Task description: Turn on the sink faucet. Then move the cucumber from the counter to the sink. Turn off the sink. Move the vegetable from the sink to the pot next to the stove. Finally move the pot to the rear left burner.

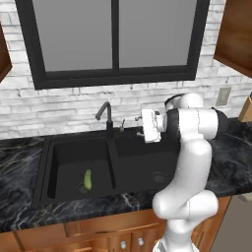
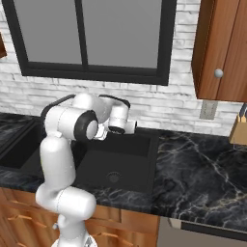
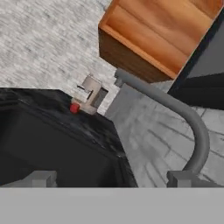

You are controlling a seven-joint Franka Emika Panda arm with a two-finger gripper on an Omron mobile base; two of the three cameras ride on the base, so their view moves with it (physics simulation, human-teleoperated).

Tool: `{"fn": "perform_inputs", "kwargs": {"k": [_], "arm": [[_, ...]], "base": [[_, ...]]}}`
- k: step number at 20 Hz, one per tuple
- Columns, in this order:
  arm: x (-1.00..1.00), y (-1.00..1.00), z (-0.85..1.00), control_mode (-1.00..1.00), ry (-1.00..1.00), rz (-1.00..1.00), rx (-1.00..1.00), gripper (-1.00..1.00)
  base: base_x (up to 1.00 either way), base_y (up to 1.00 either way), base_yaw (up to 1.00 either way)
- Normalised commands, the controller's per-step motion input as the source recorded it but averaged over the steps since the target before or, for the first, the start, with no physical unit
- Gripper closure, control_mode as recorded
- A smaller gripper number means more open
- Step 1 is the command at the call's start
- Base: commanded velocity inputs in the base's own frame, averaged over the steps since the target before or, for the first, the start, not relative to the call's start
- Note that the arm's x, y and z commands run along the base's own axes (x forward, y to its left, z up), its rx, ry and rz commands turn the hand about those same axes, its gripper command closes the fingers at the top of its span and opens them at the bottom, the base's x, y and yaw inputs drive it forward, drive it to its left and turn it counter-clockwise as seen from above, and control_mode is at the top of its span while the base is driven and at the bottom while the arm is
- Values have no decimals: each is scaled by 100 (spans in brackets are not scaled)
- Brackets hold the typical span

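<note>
The yellowish-green cucumber (image 1: 87, 179) lies in the left basin of the black sink (image 1: 64, 165), beside the drain. Behind the divider stands the black gooseneck faucet (image 1: 105, 116), its thin lever (image 1: 122, 125) just to its right. My gripper (image 1: 141, 129) hovers level with the lever, a little to its right, over the back of the right basin (image 2: 120, 161). In the hand view the gripper (image 3: 111, 179) is open and empty, fingertips (image 3: 41, 178) wide apart, with the curved faucet spout (image 3: 192, 127) close ahead. The pot is out of view.
Black marble counter (image 1: 15, 167) flanks the sink on both sides (image 2: 202, 164). A knife block (image 2: 239, 128) and a wall outlet (image 2: 208, 109) sit at the far right. A small red fruit (image 3: 75, 108) lies by a tan appliance (image 3: 92, 94) under a wooden cabinet (image 3: 153, 35).
</note>
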Motion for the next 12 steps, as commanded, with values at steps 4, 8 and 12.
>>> {"fn": "perform_inputs", "kwargs": {"k": [4,8,12], "arm": [[-85,15,49,-100,-36,2,-23,-100],[-78,19,58,-100,-37,3,-28,-100],[-66,38,46,-100,-31,7,-43,-100]], "base": [[0,0,0],[0,0,0],[0,0,0]]}}
